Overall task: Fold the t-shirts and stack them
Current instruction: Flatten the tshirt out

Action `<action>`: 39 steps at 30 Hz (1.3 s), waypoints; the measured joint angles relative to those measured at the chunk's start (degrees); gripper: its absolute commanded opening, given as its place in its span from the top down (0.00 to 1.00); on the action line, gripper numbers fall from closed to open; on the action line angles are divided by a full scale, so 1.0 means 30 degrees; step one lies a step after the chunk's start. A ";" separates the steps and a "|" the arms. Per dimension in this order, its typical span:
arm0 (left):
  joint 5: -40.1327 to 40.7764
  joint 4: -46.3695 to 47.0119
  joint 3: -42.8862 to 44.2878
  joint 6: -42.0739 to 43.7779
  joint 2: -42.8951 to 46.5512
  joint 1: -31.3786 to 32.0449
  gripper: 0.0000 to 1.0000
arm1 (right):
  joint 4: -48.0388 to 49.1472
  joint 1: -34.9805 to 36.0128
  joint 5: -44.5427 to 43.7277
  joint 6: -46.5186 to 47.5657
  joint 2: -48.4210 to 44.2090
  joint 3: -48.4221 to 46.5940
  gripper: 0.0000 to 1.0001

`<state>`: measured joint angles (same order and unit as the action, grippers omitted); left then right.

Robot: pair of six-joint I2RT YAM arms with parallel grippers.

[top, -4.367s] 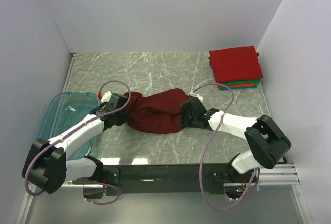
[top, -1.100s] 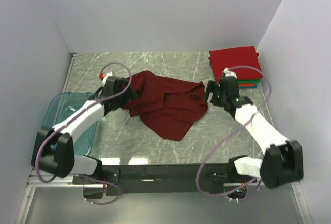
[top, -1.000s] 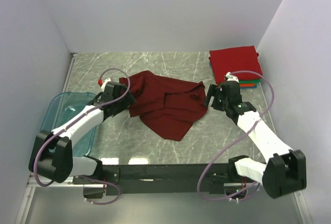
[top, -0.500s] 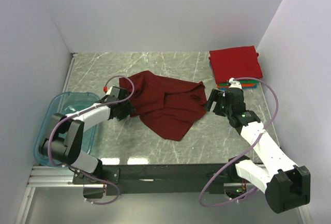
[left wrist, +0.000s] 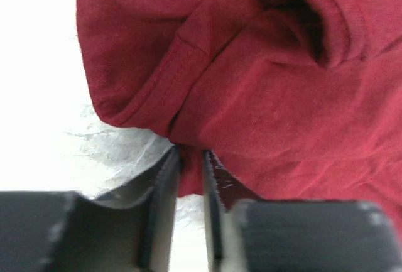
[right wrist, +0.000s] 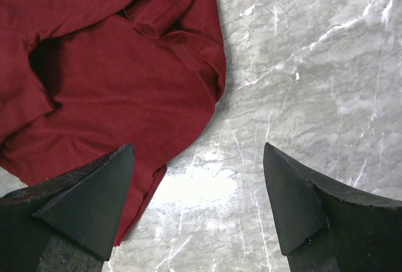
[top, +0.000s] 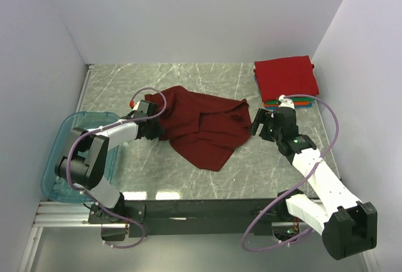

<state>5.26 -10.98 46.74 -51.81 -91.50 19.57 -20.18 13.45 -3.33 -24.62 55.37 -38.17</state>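
The dark maroon t-shirt [top: 201, 127] lies crumpled and spread across the middle of the marble table [top: 188, 178]. At its left edge my left gripper [top: 152, 127] sits low. In the left wrist view, the left gripper [left wrist: 190, 156] has its narrow jaws pinching a fold of the maroon t-shirt [left wrist: 251, 83]. My right gripper [top: 256, 123] hovers open just off the shirt's right edge. In its wrist view, the right gripper [right wrist: 198, 149] has bare marble between its fingers and the maroon t-shirt [right wrist: 113, 77] up to the left. A stack of folded t-shirts [top: 286, 77], red on top, lies at the back right.
A translucent teal bin [top: 53, 165] stands at the table's left edge beside the left arm. White walls close in the table at the back and on both sides. Green, orange and blue edges [top: 290, 102] peek out under the red folded shirt.
The left gripper's jaws are pinched on the shirt's left edge, and the arm's elbow swung in. The right gripper rose, moved away from the shirt and opened wider.
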 measured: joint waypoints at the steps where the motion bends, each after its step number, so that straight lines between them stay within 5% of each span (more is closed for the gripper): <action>1: 0.0000 -0.0007 0.0000 0.0015 -0.0058 0.0000 0.91 | 0.0000 0.0000 -0.0036 0.0000 0.0000 0.0000 0.11; 2: -0.0022 -0.0029 0.0000 -0.0029 -0.0058 0.0000 0.99 | 0.0000 0.0000 -0.0051 0.0000 0.0000 0.0000 0.11; 13: 0.0270 -0.0903 -0.0270 0.0138 0.1042 0.0000 0.99 | 0.0000 0.0000 -0.0102 0.0022 0.0000 0.0000 0.11; 28: 0.4677 -0.7184 -0.1705 -0.2492 1.6364 0.0000 0.99 | 0.0423 0.0736 0.0641 0.0648 0.0597 0.0080 0.12; 39: 0.7359 -1.0069 -0.1530 -0.3133 1.8272 0.0007 0.99 | -0.0058 0.3956 -0.0036 0.0503 0.5865 -0.2871 0.13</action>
<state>27.33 -41.19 42.15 -61.21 -36.69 19.59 -20.36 25.32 -3.44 -23.11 72.97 -46.78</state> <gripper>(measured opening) 0.013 0.872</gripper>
